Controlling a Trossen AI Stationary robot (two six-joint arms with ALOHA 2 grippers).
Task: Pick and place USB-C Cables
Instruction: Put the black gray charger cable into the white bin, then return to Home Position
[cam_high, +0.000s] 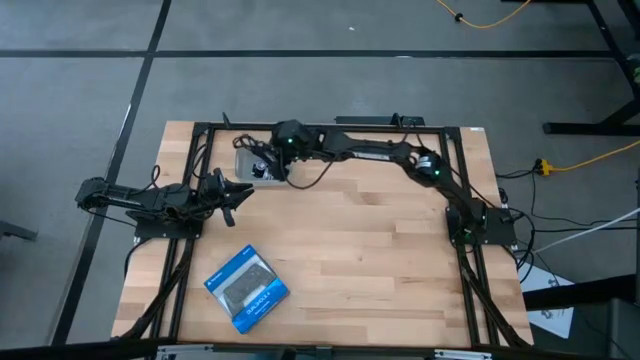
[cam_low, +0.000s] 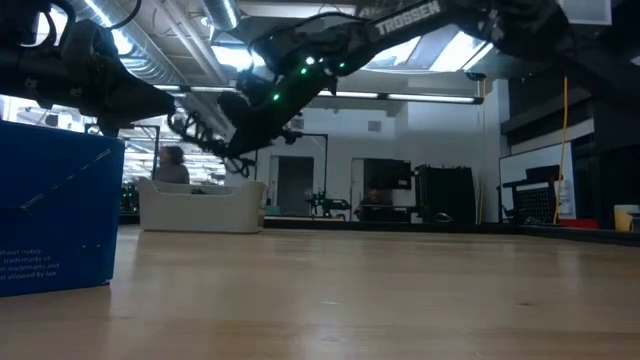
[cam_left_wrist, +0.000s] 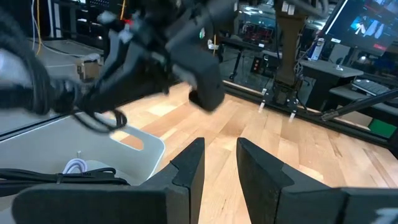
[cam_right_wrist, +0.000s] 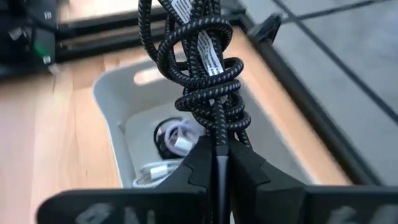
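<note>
R gripper (cam_right_wrist: 214, 163) clamped on black braided cable bundle (cam_right_wrist: 202, 68), held above white bin (cam_right_wrist: 112, 102) at far-left table edge, prob for drop-in; whitish cables (cam_right_wrist: 177, 140) inside already. L gripper (cam_left_wrist: 217, 163) narrowly open, empty, waiting nearby.

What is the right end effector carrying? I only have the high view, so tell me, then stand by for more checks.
Observer: The right end effector is shut on a braided black cable bundle.
Operator: Report what is in the bin.
Observer: The pale bin holds coiled white cables.
Operator: Check the left end effector.
Observer: The left end effector is open and empty, facing across the table.
</note>
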